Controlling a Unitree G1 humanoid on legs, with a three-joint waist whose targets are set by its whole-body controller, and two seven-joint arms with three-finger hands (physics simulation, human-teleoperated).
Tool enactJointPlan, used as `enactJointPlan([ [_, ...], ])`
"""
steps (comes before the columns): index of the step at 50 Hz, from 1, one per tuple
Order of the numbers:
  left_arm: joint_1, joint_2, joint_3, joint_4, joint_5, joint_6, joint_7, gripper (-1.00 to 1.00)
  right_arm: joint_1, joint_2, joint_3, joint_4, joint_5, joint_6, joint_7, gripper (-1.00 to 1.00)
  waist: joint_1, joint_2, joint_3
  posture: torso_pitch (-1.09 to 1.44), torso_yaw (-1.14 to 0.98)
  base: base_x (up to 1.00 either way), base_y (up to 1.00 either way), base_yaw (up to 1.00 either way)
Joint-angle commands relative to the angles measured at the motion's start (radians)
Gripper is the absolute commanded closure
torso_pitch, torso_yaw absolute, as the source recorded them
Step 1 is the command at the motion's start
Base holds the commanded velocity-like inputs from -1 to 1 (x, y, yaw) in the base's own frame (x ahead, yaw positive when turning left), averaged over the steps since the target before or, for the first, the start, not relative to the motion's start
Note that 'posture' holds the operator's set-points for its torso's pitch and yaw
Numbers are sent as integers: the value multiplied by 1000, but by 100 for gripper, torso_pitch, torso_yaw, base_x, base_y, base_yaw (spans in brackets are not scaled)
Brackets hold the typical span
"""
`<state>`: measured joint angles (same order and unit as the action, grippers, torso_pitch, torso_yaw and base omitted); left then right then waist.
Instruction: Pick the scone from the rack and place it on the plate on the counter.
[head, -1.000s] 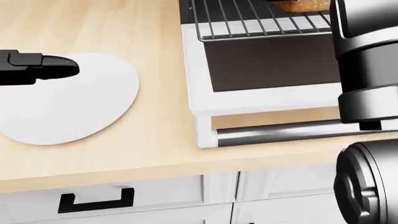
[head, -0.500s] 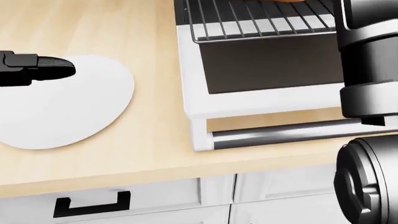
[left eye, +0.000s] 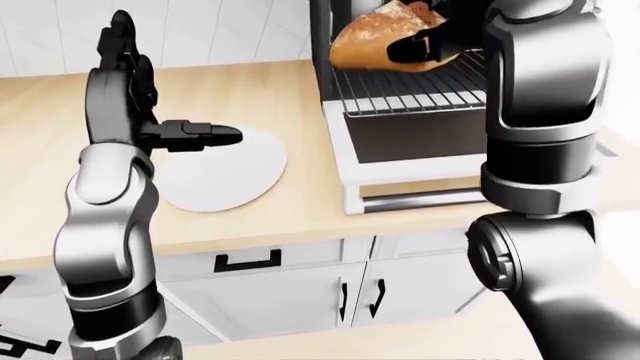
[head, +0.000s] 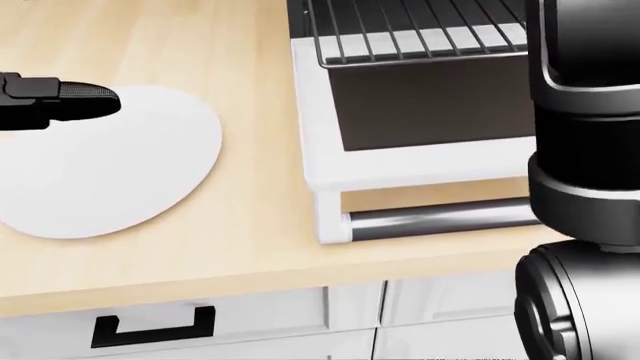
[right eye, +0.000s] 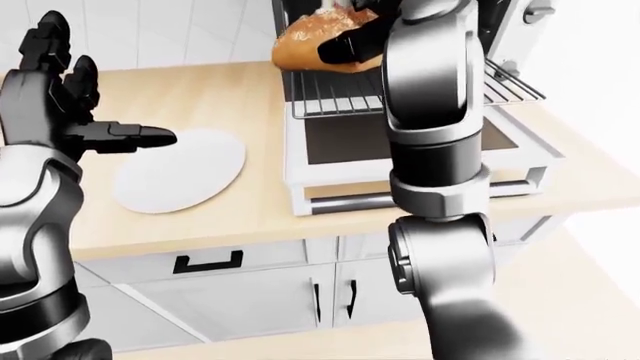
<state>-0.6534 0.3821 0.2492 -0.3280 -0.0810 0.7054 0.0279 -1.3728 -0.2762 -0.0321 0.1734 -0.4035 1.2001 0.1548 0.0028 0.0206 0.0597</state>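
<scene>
Golden scone (left eye: 385, 39) is now gone from the head view: you are lifting it off the rack (left eye: 410, 88), right hand (left eye: 428, 49) clenched around it; left hand (left eye: 150, 112) released over the plate (left eye: 235, 176).

One scone (left eye: 375, 41), one wire rack (left eye: 415, 90) and one white plate (left eye: 225, 169) are in sight, the plate lying left of the rack on the one tabletop (left eye: 290, 217). Two hands show: the left hand (left eye: 135, 112) and the right hand (left eye: 425, 45). Below the plate, three black cabinet handles: one drawer handle (left eye: 247, 261) and two door handles (left eye: 343, 300).
</scene>
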Motion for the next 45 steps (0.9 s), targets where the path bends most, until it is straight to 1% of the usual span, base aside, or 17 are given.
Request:
enactJointPlan([
  [1, -26, 12, 10, -29, 5, -28, 3, -100, -41, -3, 1, -54, -24, -2, 18, 100, 0, 2, -30, 0, 0, 0, 0, 0],
  [7, -21, 12, 17, -37, -1, -24, 5, -100, -73, 22, 11, -77, -42, 28, 60, 100, -3, 7, -29, 0, 0, 0, 0, 0],
  [10, -20, 12, 21, -39, -5, -21, 7, -100, -94, 46, 5, -72, -37, 25, 59, 100, -4, 10, -28, 0, 0, 0, 0, 0],
  [15, -13, 13, 26, -47, -15, -7, 13, -100, -124, 52, 6, -62, -31, 18, 61, 100, -2, 13, -27, 0, 2, 0, 0, 0],
  [20, -9, 16, 26, -53, -17, -3, 14, -100, -142, 59, 16, -55, -28, 11, 76, 100, 7, 15, -26, 0, 4, 0, 0, 0],
  [24, -1, 19, 25, -59, -17, -6, 12, -100, -163, 69, 6, -21, -18, -14, 72, 100, 15, 16, -27, 0, 7, 0, 0, 0],
  [32, 2, 27, 42, -81, -31, 18, 13, -100, -211, 80, -1, 53, 11, -56, 56, 100, 37, 19, -27, 0, 11, 0, 0, 0],
  [36, 7, 34, 53, -100, -41, 37, 14, -100, -235, 87, -11, 105, 38, -93, 35, 100, 51, 19, -27, 0, 13, 0, 0, 0],
  [41, 30, 41, 69, -138, -56, 55, 10, -100, -277, 98, -32, 228, 102, -188, -10, 100, 70, 21, -27, 0, 15, 0, 0, 0],
  [45, 55, 45, 86, -167, -68, 69, 10, -100, -298, 98, -29, 318, 144, -261, -35, 100, 86, 21, -28, 0, 17, 0, 0, 0],
])
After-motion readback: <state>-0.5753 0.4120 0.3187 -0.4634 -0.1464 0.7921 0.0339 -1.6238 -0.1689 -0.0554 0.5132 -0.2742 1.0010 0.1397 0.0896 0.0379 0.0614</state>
